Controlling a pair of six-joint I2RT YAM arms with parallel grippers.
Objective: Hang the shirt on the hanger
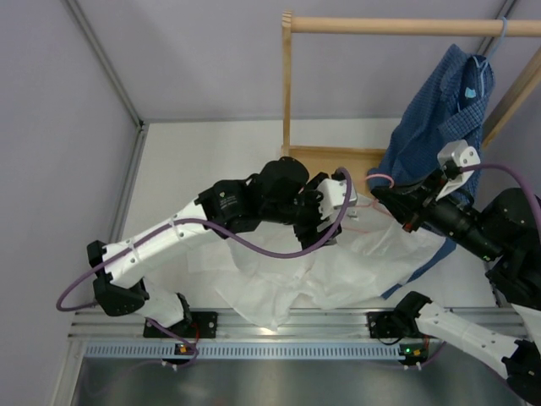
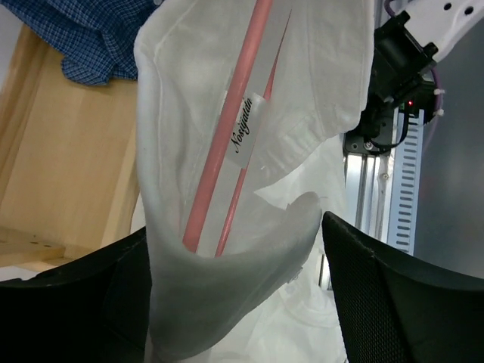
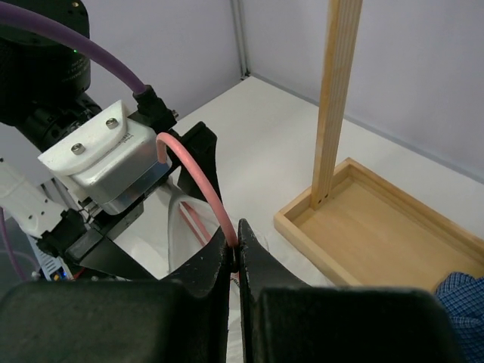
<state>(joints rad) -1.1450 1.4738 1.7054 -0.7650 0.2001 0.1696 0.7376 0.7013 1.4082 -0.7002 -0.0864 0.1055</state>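
The white shirt (image 1: 355, 271) lies crumpled on the table in front of both arms. Its collar end (image 2: 189, 113) is raised between the wide-open fingers of my left gripper (image 2: 234, 227), with the fabric resting against the left finger (image 2: 76, 295). The pink hanger (image 2: 242, 98) runs inside the collar, next to the sewn-in label. My right gripper (image 3: 236, 253) is shut on the hanger's curved hook (image 3: 200, 178). From above, the left gripper (image 1: 334, 203) and right gripper (image 1: 385, 196) face each other over the shirt's far edge.
A wooden rack stands behind: post (image 1: 286, 85), top rail (image 1: 406, 25), tray base (image 3: 378, 227). A dark blue checked shirt (image 1: 439, 127) hangs from a light blue hanger (image 1: 500, 38) on the rail, close to the right arm. Grey walls enclose the left and back.
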